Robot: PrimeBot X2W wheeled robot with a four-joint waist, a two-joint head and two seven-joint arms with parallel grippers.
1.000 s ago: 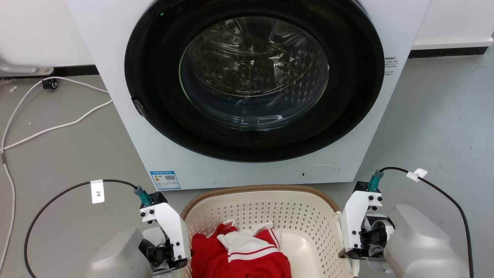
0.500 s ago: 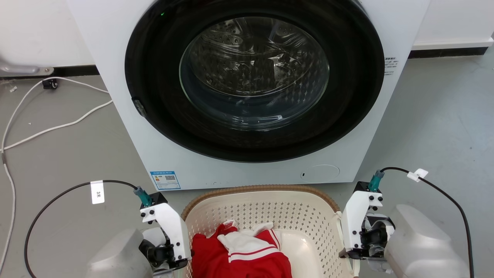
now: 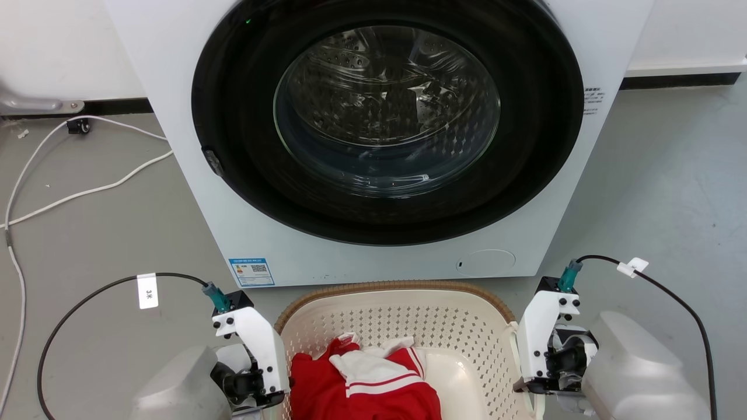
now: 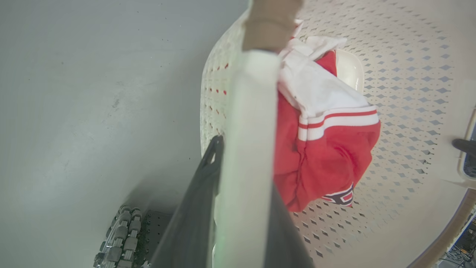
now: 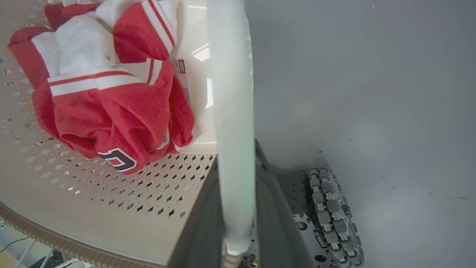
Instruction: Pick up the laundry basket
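Observation:
The laundry basket (image 3: 385, 287), cream with perforated walls and a brown woven-look rim, sits low in the head view between my two arms. A red and white garment (image 3: 362, 385) lies inside it. My left gripper (image 4: 241, 167) is shut on the basket's white left loop handle (image 4: 249, 111), a dark finger on each side of it. My right gripper (image 5: 236, 163) is likewise shut on the white right handle (image 5: 230, 93). In the head view both wrists (image 3: 257, 373) (image 3: 545, 367) hug the basket's sides and the fingertips are hidden. Whether the basket rests on the floor I cannot tell.
The white washing machine (image 3: 175, 116) stands just beyond the basket, its round glass door shut. White cables (image 3: 87, 189) trail over the grey floor at the left. My base's roller wheels (image 4: 119, 238) (image 5: 331, 208) show beneath the basket's sides.
The whole head picture has shifted a few pixels, so the camera has moved slightly. Both grippers stay clamped on the handles and the garment lies as before.

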